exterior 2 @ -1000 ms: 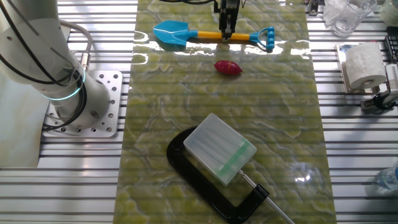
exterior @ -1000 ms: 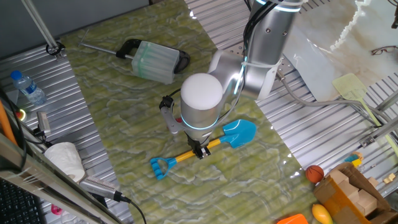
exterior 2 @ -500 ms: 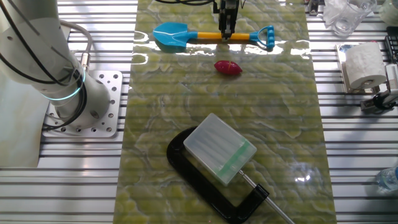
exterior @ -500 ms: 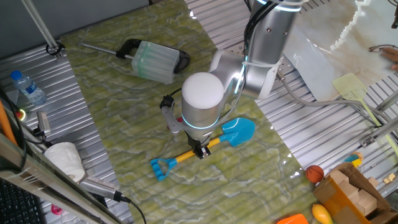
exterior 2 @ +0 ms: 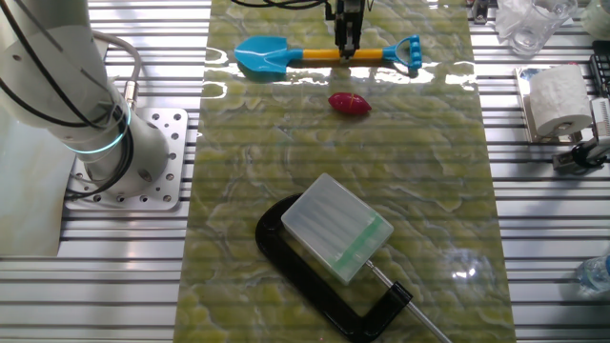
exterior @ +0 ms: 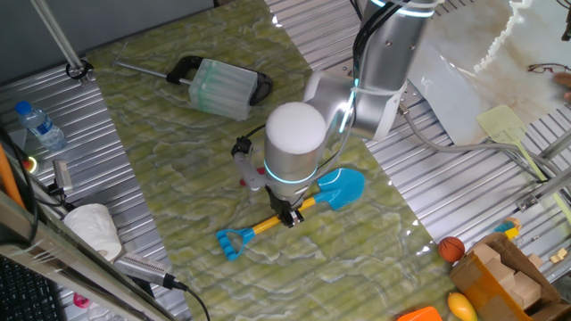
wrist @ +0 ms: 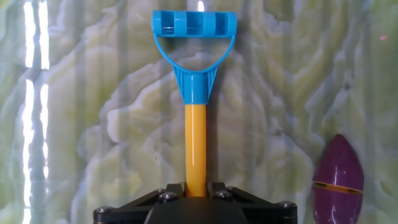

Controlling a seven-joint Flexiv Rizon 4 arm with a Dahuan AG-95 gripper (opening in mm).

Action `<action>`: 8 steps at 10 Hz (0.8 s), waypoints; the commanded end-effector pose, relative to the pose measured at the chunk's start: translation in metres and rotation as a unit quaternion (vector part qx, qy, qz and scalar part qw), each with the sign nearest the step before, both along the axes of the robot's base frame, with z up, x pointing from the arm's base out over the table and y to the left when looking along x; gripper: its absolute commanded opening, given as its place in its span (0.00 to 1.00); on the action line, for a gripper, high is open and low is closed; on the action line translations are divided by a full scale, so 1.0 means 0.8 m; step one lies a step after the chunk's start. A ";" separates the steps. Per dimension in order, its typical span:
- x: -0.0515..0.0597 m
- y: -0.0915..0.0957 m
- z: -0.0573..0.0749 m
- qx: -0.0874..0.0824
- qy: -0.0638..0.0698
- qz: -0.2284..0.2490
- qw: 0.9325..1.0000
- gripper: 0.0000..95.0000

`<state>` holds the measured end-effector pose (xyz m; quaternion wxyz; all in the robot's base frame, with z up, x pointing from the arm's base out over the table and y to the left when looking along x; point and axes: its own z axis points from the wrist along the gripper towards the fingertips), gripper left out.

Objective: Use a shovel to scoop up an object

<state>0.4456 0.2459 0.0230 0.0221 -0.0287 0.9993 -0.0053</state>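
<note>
Hand point(wrist: 196, 186) clamped on yellow shaft of shovel point(exterior 2: 324, 54), blade and D-end flat on green bench point(exterior 2: 286, 171). Dark red object point(exterior 2: 349, 104) just beside shaft, apart from it.

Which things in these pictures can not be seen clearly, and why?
- Red piece: in one fixed view the arm hides it.
- Shovel blade: below the hand view's edge.
- Gripper fingertips: cut off in the hand view, tiny in both fixed views.
</note>
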 end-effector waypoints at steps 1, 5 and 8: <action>0.003 0.002 0.014 -0.005 -0.007 0.024 1.000 0.00; 0.021 0.018 0.041 -0.008 -0.009 0.100 0.995 0.00; 0.036 0.033 0.055 -0.010 -0.012 0.182 0.983 0.00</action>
